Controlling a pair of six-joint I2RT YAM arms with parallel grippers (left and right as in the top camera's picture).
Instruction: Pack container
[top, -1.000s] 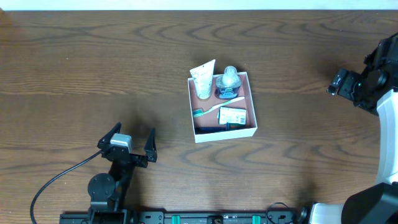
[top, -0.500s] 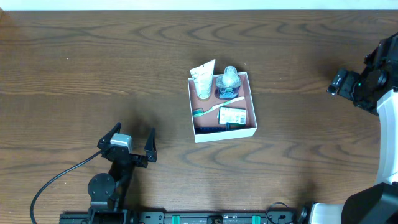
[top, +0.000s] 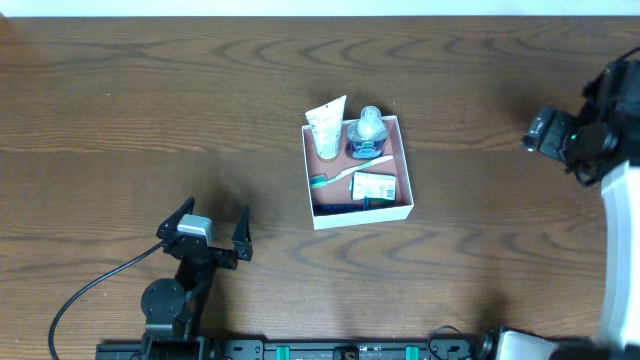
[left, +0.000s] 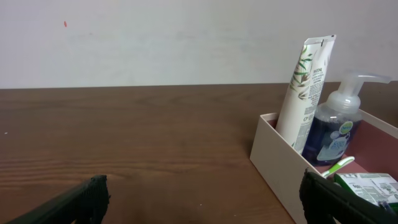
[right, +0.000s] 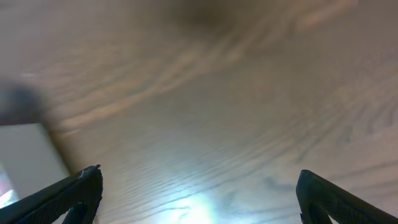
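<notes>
Box (top: 362, 214) sitting mid-table (top: 150, 100), well apart from both grippers. White tube (left: 306, 93) with green leaf print leaning upright in one corner, blue pump bottle (left: 333, 134) standing just beside it. Toothbrush (top: 350, 172) and green-and-white pack (top: 374, 186) lying flat inside. Lettering showing on all three, too small to read. Left gripper (top: 216, 207) sitting front left, fingers spread wide, holding nothing. Right gripper (right: 198, 196) hovering over bare wood, fingers apart, empty.

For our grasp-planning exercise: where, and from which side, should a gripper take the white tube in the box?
Likely the white tube near its crimped top, from above: it stands nearly upright, rising above the container rim, with the pump bottle close beside.
</notes>
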